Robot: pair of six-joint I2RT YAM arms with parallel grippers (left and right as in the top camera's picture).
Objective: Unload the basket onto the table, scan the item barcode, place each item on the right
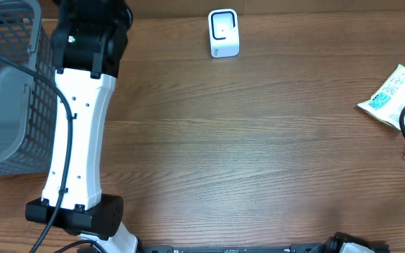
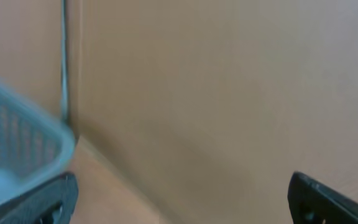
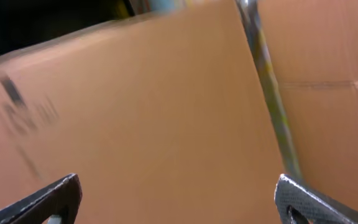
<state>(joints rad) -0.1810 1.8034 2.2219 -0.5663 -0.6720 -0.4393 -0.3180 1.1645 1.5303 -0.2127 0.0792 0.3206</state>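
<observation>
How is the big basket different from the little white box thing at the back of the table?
The basket is grey and made of see-through mesh; the scanner is white, smooth and solid. The basket is much bigger than the scanner. The basket sits at the left edge, partly out of the picture, while the scanner stands at the far side near the middle, fully in view. Both rest on the wooden table.

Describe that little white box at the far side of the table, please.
The little white box looks like smooth plastic with rounded corners. Its face has a dark-rimmed, rounded square window, pale inside, with a plain white part below. It sits alone on the brown wooden table, far side, near the middle. Only the table touches it; its tilt cannot be judged from above.
</observation>
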